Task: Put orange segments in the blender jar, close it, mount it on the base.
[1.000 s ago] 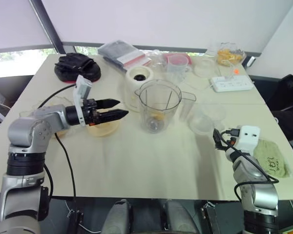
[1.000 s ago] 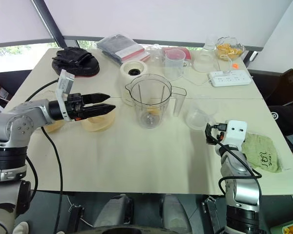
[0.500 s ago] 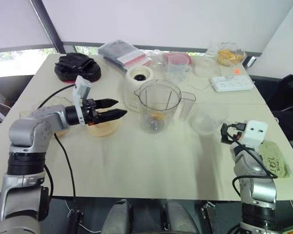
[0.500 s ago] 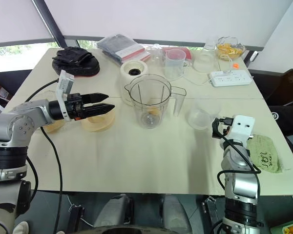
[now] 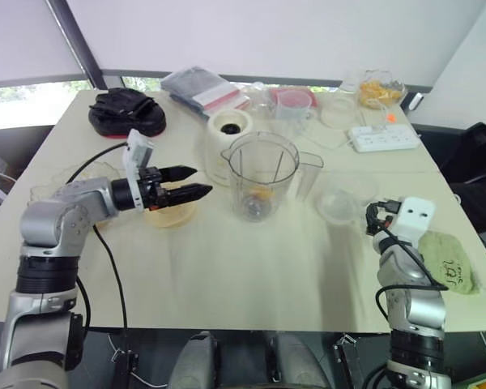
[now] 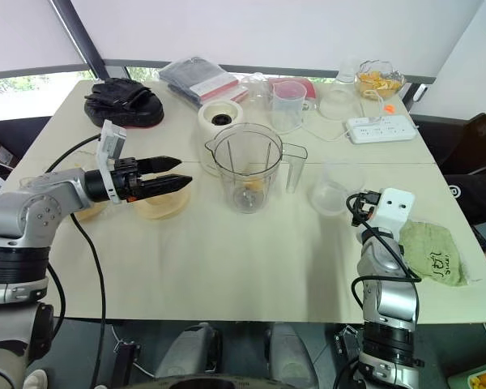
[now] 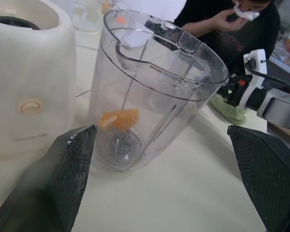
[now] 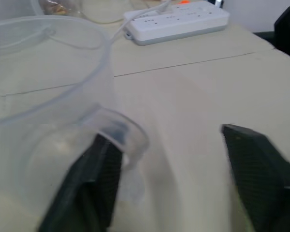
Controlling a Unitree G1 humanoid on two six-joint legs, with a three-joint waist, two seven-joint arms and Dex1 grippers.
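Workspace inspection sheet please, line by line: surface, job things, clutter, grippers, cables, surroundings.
Surface: cream table, near part bare.
Job's things: jar upright, lid off, orange segment at the bottom; base behind it, nothing mounted.
Clutter: clear cup, pink-rimmed cup, black pouch, packet, bowl of peel, green cloth, yellow bowl.
Grippers: left gripper open, aimed at the jar, holding nothing; right gripper closing, one finger at the clear cup's edge.
Cables: power strip; black cable on the left arm.
Surroundings: person at the right side of the table.
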